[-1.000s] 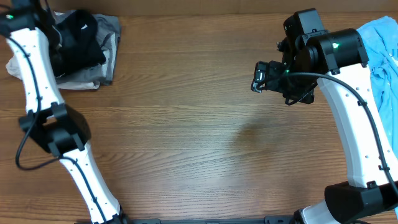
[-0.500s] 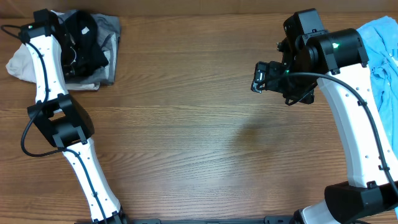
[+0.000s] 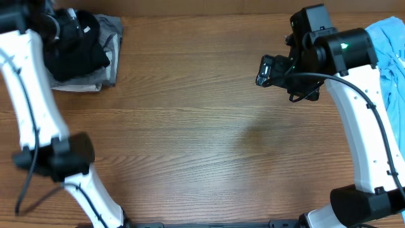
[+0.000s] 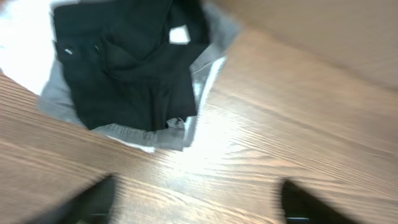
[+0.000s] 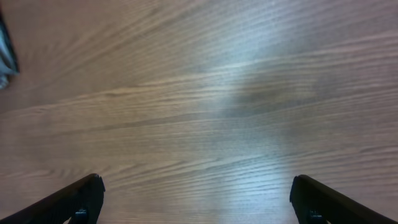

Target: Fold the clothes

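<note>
The clothes lie in two places. A folded black shirt (image 4: 124, 62) with a small white label rests on a grey garment (image 4: 208, 65) at the table's far left corner, with white fabric (image 4: 22, 56) beneath. My left gripper (image 4: 196, 205) hovers open just in front of this pile, with only bare wood between its blurred fingers (image 4: 87, 202). In the overhead view the pile (image 3: 79, 47) sits at the top left. A light blue garment (image 3: 389, 57) lies crumpled at the far right. My right gripper (image 3: 264, 69) hangs open over bare table, holding nothing.
The wooden table (image 3: 190, 139) stretches between the two heaps. My left arm (image 3: 31, 107) runs up the left side. My right arm (image 3: 361, 126) runs up the right side, next to the blue garment.
My left gripper has opened and pulled back from the black shirt, which stays on the grey pile. The left arm has swung and risen. The right gripper has barely moved.
</note>
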Controlling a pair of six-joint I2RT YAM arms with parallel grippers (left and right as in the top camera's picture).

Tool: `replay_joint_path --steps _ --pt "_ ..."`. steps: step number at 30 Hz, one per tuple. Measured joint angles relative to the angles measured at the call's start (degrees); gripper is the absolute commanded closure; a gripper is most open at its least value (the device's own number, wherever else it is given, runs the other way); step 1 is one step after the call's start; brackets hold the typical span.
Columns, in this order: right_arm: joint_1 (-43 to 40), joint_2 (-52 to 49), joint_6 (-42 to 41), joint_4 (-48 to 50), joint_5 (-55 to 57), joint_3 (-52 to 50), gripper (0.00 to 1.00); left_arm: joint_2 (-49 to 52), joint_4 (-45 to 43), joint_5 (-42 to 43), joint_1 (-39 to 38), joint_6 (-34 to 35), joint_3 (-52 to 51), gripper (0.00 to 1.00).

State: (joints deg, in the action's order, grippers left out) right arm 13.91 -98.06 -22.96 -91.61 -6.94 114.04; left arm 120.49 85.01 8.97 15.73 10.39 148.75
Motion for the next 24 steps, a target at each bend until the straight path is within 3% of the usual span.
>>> replay_joint_path --steps 6,10,15,24 --pt "0.00 4.22 -0.70 -5.03 1.62 7.19 0.00 -13.33 5.53 6.49 -0.76 -0.98 0.17 0.00" --pt "0.20 12.92 -0.83 -5.35 1.77 7.96 0.00 -19.89 11.50 8.55 -1.14 -1.77 0.11 0.00" --pt "1.33 24.13 -0.87 -5.46 0.28 8.50 0.00 -27.76 11.58 10.16 -2.93 -2.01 -2.08 0.00" --pt "1.57 46.36 -0.98 -5.05 0.68 -4.02 0.00 -52.98 11.61 11.04 -12.81 -2.47 -24.70 0.00"
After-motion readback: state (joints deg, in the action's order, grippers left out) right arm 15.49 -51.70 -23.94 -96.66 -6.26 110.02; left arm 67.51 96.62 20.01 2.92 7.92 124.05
